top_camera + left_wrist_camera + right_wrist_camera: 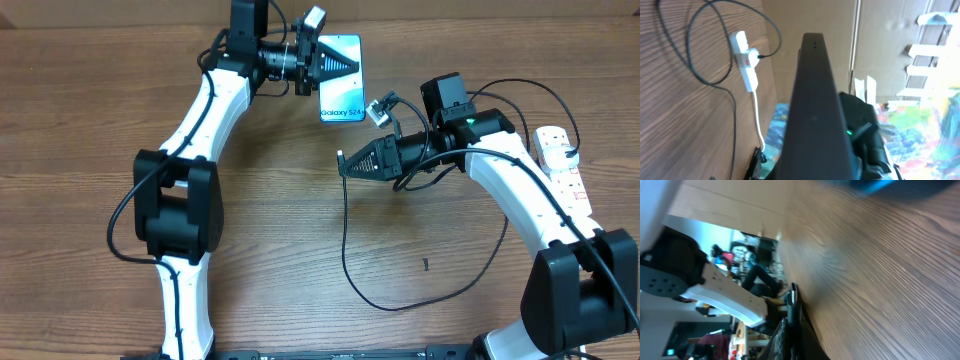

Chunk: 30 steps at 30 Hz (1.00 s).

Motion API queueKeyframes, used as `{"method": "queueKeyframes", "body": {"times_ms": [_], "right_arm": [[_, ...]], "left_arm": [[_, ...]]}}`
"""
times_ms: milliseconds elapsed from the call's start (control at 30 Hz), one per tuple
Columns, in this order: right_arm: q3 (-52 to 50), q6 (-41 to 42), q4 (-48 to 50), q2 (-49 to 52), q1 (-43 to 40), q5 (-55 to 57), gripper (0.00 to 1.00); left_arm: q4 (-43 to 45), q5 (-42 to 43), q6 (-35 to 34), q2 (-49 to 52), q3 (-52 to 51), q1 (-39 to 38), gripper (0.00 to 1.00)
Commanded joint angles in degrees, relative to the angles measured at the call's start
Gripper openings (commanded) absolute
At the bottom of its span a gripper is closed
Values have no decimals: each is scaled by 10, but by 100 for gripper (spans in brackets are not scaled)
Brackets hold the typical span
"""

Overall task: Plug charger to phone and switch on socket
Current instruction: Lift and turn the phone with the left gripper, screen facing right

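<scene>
My left gripper is shut on the phone and holds it off the table at the back, lit "Galaxy S24" screen facing up. In the left wrist view the phone's dark edge runs up the middle. My right gripper is shut on the charger's plug tip, just below the phone, not touching it. The tip shows between the fingers in the right wrist view. The black cable hangs down, loops across the table and runs to the socket at the far right, also visible in the left wrist view.
The socket's thick white cord runs off the table edge. A small dark mark lies on the wood inside the cable loop. The right arm's white link lies close beside the socket.
</scene>
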Motion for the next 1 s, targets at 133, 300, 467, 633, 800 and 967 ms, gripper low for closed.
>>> {"method": "queueKeyframes", "body": {"times_ms": [133, 300, 467, 633, 800, 967], "right_arm": [[0, 43, 60, -3, -30, -106, 4], [0, 51, 71, -3, -47, -120, 4], [0, 51, 74, -3, -47, -120, 4], [0, 51, 75, -3, -47, -120, 4], [0, 51, 75, -3, -47, -120, 4], [0, 60, 71, -3, -47, -121, 4]], "left_arm": [[3, 33, -15, -31, 12, -15, 4], [5, 33, -38, -31, 12, -22, 4], [5, 36, -40, -31, 12, -30, 4], [5, 37, -40, -31, 12, -30, 4], [5, 35, -53, -31, 12, -30, 4], [5, 35, -57, -31, 12, -29, 4]]}}
